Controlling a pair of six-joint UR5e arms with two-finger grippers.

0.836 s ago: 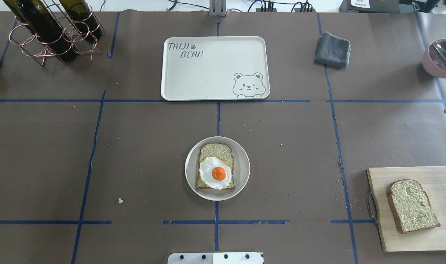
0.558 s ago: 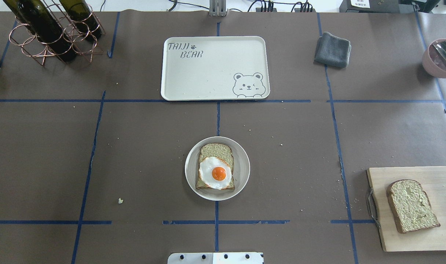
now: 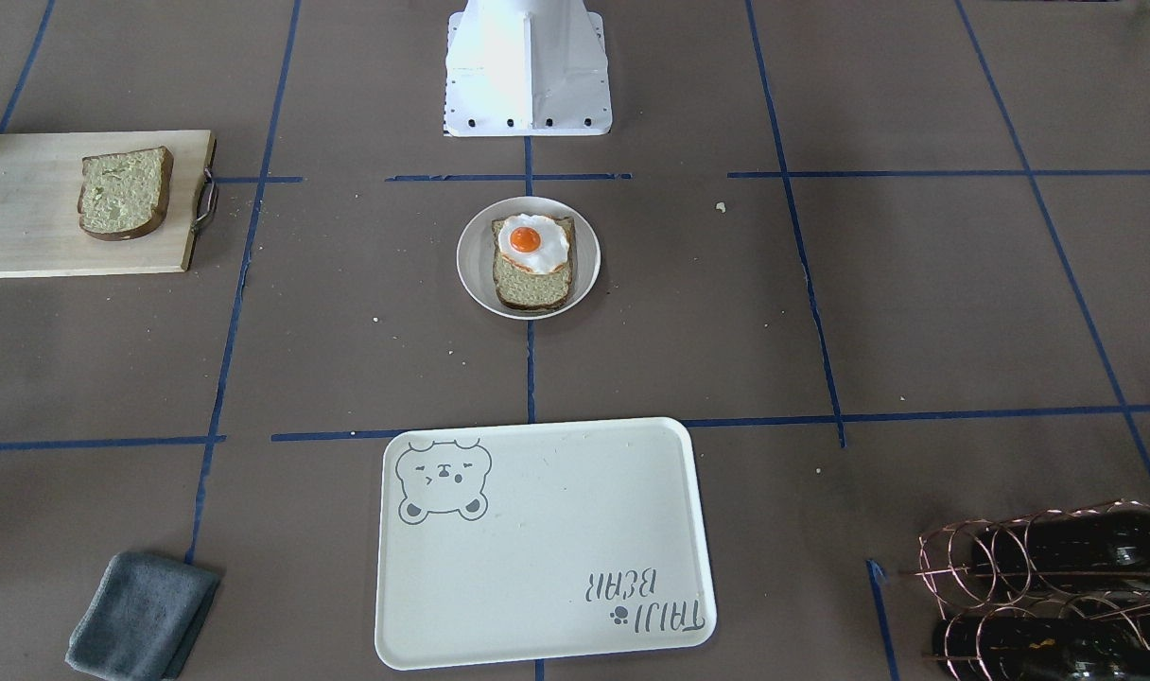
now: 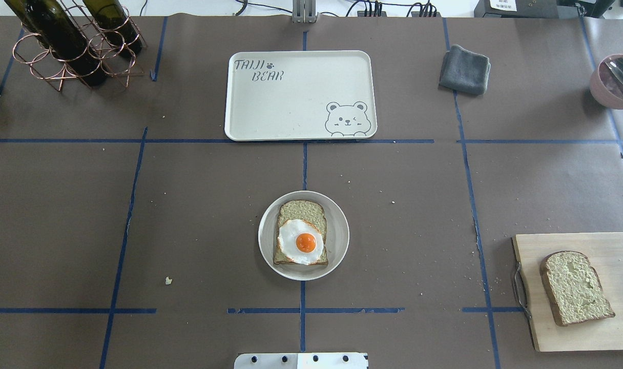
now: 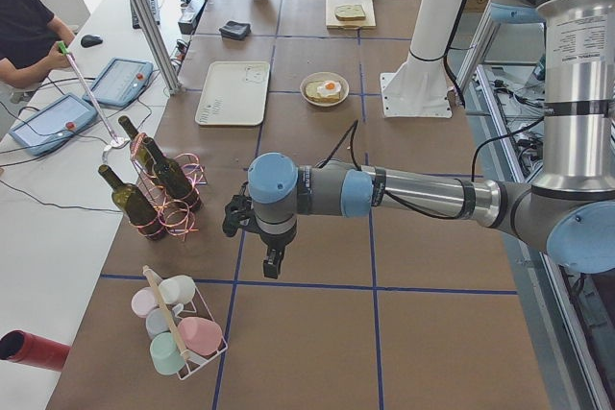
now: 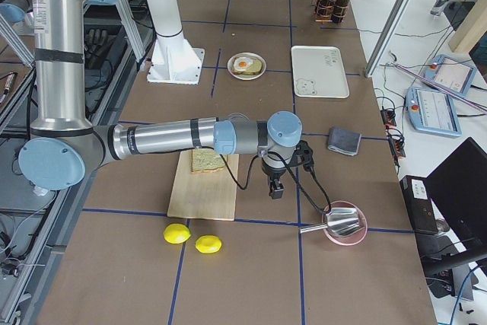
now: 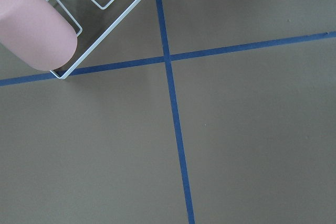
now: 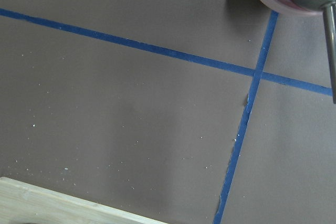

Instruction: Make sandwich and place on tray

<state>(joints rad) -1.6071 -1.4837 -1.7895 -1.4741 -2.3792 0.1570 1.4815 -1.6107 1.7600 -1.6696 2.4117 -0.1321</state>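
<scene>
Left tool (image 5: 273, 266) above tape cross (image 7: 168, 60), cup rack (image 5: 183, 333) just beside

Bright, even overhead light; soft shadows, all views sharp.

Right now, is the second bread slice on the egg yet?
No, the second bread slice lies on the cutting board, and the egg sits uncovered.
</scene>
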